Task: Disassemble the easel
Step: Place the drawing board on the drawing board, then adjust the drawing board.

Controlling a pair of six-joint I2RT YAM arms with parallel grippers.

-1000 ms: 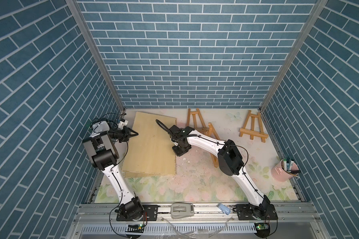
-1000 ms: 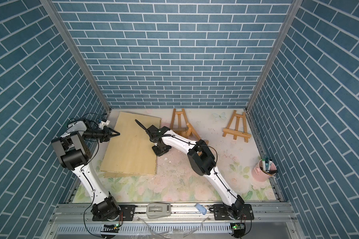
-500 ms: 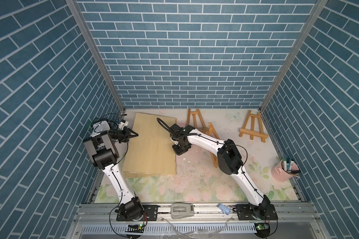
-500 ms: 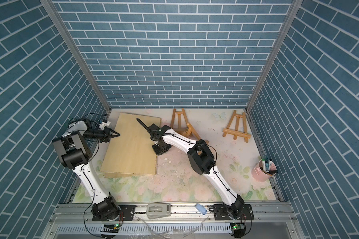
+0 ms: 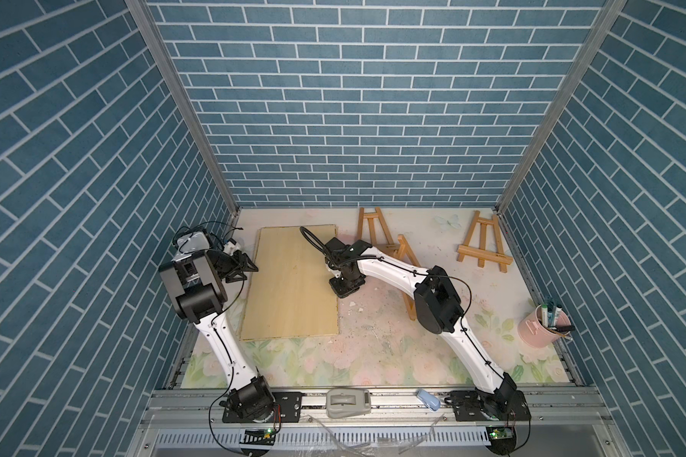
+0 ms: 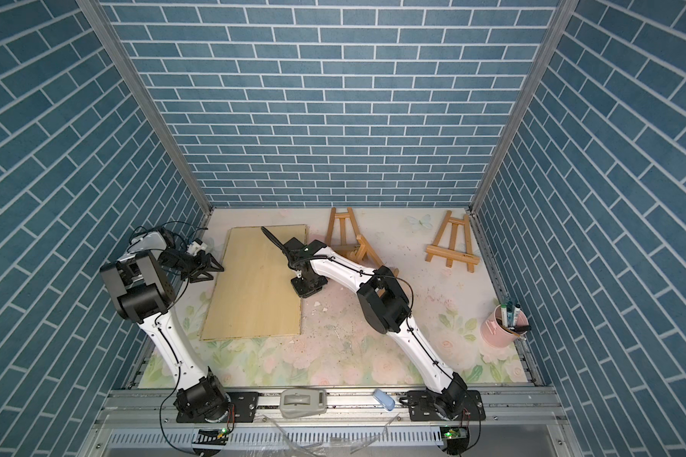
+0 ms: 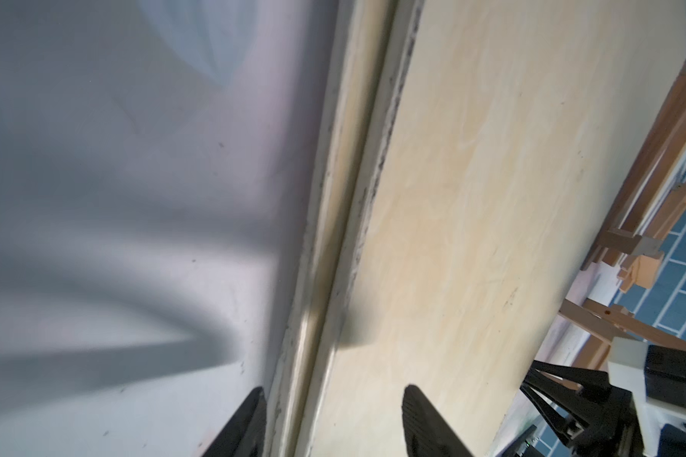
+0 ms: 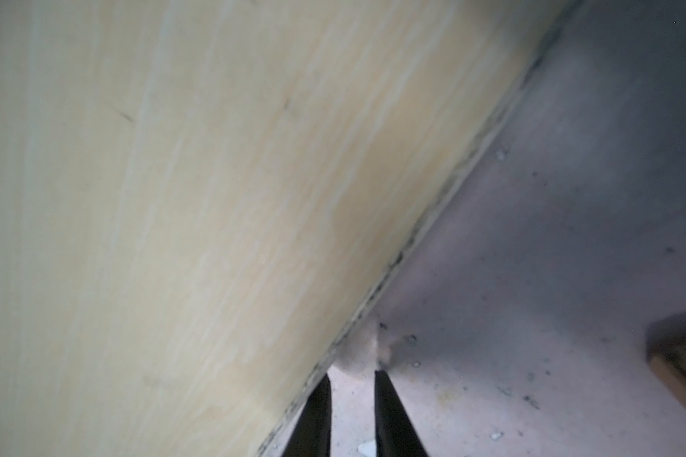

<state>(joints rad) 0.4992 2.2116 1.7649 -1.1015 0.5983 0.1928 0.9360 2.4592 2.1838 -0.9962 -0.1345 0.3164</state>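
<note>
A pale wooden board [image 5: 294, 285] [image 6: 258, 285] lies flat on the flowered table. My left gripper [image 5: 254, 269] [image 6: 219, 269] is at the board's left edge. In the left wrist view it [image 7: 333, 391] is open, one finger over the table and one over the board [image 7: 492, 198], touching nothing. My right gripper [image 5: 345, 291] [image 6: 310, 291] points down at the board's right edge. Its fingers [image 8: 351, 374] stand a narrow gap apart on the table beside the board [image 8: 175, 198], with nothing between them. A wooden easel [image 5: 373, 231] stands at the back middle; another wooden frame [image 5: 406, 257] leans by it, partly under my right arm.
Another easel [image 5: 484, 247] [image 6: 452, 247] lies at the back right. A pink cup of markers [image 5: 543, 328] stands at the right edge. White crumbs [image 5: 353, 304] lie beside the board. A grey device [image 5: 347, 402] and a blue item [image 5: 428, 397] rest on the front rail.
My left gripper's jaws have opened off the board's left edge. The board has settled lower and flatter on the table. The right arm has barely moved.
</note>
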